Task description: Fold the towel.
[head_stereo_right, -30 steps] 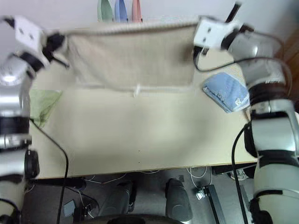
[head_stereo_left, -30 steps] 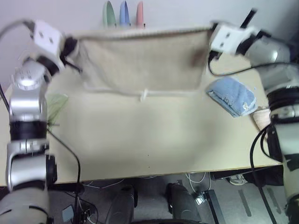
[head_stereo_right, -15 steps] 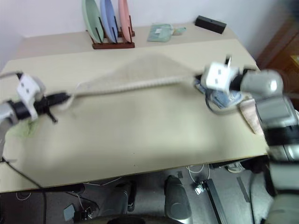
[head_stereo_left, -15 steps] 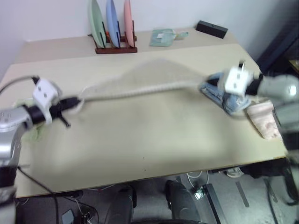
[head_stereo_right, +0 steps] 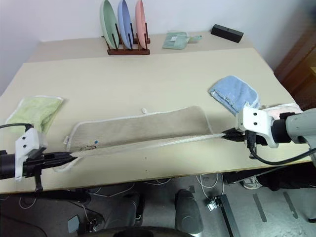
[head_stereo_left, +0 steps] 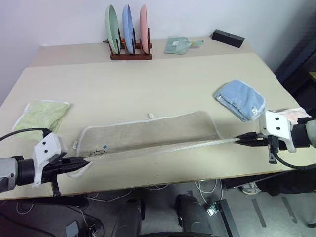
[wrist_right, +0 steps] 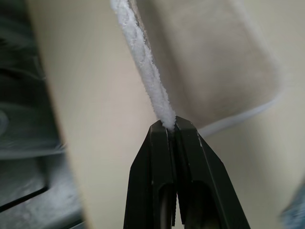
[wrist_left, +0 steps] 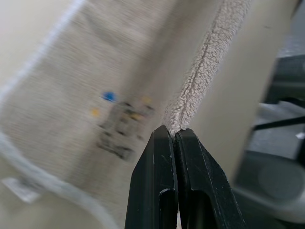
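Towel (head_stereo_left: 148,132) lies along the near part of the table (head_stereo_left: 148,84), its near edge pulled taut between both grippers. Left gripper (wrist_left: 172,135) is pressed together on one end of that edge; right gripper (wrist_right: 170,128) pinches the other end. The embroidered mark (wrist_left: 116,129) is blurred and unreadable. One second ago the towel hung raised in front of the plate rack (head_stereo_left: 129,47); it now rests low on the table.
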Available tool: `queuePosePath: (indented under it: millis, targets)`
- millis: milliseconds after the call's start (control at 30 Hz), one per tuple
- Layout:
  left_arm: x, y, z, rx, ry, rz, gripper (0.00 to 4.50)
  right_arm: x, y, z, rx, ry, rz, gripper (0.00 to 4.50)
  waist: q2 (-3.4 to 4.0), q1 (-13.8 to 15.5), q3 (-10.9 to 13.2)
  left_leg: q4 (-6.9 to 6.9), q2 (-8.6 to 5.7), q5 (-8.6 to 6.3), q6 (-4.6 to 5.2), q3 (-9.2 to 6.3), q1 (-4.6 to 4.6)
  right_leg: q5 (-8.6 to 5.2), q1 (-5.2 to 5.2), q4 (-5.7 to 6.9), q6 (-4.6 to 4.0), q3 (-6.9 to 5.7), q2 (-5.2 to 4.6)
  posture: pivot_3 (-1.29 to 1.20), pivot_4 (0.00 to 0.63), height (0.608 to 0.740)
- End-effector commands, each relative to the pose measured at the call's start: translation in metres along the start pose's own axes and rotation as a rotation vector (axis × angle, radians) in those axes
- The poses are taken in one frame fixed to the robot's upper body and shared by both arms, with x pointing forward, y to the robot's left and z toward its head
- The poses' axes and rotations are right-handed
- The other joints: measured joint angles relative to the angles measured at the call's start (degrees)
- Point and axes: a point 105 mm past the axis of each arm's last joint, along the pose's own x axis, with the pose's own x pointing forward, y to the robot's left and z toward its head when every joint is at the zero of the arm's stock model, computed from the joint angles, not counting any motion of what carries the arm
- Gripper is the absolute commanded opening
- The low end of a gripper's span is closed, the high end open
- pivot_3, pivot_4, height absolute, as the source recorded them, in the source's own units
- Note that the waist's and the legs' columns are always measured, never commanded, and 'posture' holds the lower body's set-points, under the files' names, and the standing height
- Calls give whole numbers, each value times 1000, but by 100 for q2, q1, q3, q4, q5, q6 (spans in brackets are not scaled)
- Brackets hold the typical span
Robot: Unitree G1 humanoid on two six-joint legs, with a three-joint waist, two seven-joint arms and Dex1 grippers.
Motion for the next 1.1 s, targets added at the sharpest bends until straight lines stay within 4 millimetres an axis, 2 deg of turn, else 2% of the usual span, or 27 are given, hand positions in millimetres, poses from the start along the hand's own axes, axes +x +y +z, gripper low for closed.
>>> queuePosePath:
  millis: [33,200,400,567,800,833,933,1033,1067,1100]
  targets:
    - [10,27,-4,20,-7,104,0,13,-27,-3,-66,8,-99,67,1,-9,0,2,0,0,0,2,-1,2,-2,2,-2,0,1,0,150,740]
    - [32,52,-8,36,-6,132,0,44,-58,-6,-121,11,-148,67,-1,-31,1,2,3,1,0,3,0,16,-4,4,12,2,9,0,150,740]
    - [49,64,-9,23,-14,116,0,72,-80,-7,-130,-12,-169,67,0,-35,1,-4,2,1,0,4,-18,26,-32,13,28,3,10,0,150,740]
    - [55,69,-12,5,-11,108,0,83,-87,-14,-135,-4,-170,67,0,-39,1,-6,3,1,0,5,-17,26,-34,17,28,4,11,0,150,740]
    - [58,68,-15,-35,-15,92,0,87,-91,-14,-141,-16,-179,67,0,-44,1,-5,3,2,0,4,-15,26,-35,25,28,5,12,0,150,740]
    - [58,69,-14,-52,-28,92,276,87,-92,-13,-135,-17,-188,23,0,-44,1,-5,3,2,0,4,-15,26,-35,25,28,5,12,0,150,740]
    - [56,73,-10,-80,-65,127,1288,84,-98,-11,-133,-25,-226,838,0,-41,1,-5,3,2,0,4,-15,26,-35,26,28,6,12,0,150,740]
    - [54,78,-6,-79,-98,179,2742,81,-104,-8,-141,-36,-271,2349,0,-44,1,-4,3,2,0,4,-15,27,-36,28,28,6,12,0,150,740]
    - [53,80,-4,-85,-117,199,2742,81,-105,-7,-147,-38,-285,2692,0,-44,1,-4,3,2,0,4,-15,26,-36,29,28,6,12,0,150,740]
    - [52,85,0,-102,-150,233,2742,80,-108,-7,-150,-39,-306,2692,0,-43,1,-4,3,2,0,4,-15,26,-37,29,28,6,12,0,150,740]
